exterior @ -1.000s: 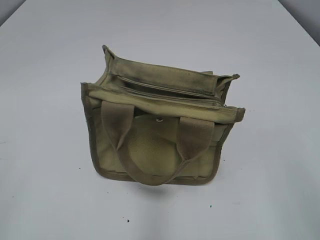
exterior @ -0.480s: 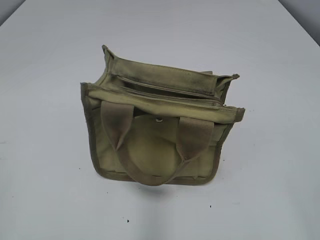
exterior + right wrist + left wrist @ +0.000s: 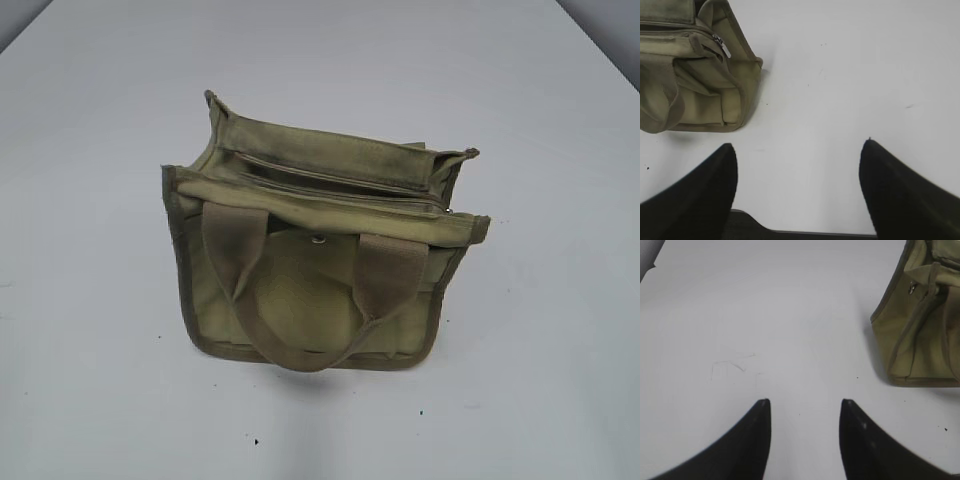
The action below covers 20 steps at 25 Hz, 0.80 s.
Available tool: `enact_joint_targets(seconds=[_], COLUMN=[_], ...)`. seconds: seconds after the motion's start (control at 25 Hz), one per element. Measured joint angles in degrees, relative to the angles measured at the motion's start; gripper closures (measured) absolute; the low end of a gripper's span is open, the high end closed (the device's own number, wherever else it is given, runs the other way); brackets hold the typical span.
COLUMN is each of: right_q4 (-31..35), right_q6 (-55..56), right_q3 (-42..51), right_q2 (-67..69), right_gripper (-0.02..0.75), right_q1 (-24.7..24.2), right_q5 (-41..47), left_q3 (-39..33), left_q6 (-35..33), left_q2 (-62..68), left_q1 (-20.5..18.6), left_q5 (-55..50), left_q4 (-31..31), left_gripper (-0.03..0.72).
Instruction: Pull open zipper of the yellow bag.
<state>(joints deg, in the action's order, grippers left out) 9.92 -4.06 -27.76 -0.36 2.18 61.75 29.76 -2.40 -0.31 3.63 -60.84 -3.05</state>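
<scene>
The yellow bag [image 3: 315, 255] stands upright at the centre of the white table [image 3: 90, 380], front handle [image 3: 310, 300] hanging over its face. The zipper [image 3: 340, 190] runs along the top, closed, its silver pull tab [image 3: 722, 46] at the bag's right end. The left gripper [image 3: 805, 407] hangs half-parted and empty, left of the bag. The right gripper [image 3: 797, 150] is spread wide, empty, to the bag's right.

Both wrist views crop the yellow bag [image 3: 920, 335] at the frame edge.
</scene>
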Motion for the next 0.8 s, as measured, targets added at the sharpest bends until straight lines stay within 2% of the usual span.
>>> enact_joint_targets(seconds=[0.8], right_q4=[0.0], right_q6=[0.0], right_q3=[0.0], right_q2=[0.0], right_gripper=[0.153], right_q1=[0.0], right_q5=[-0.1], left_q3=[0.0], left_q6=[0.0], left_q2=[0.0], left_q1=[0.0], left_q5=[0.0], left_q4=[0.0], left_gripper=[0.359])
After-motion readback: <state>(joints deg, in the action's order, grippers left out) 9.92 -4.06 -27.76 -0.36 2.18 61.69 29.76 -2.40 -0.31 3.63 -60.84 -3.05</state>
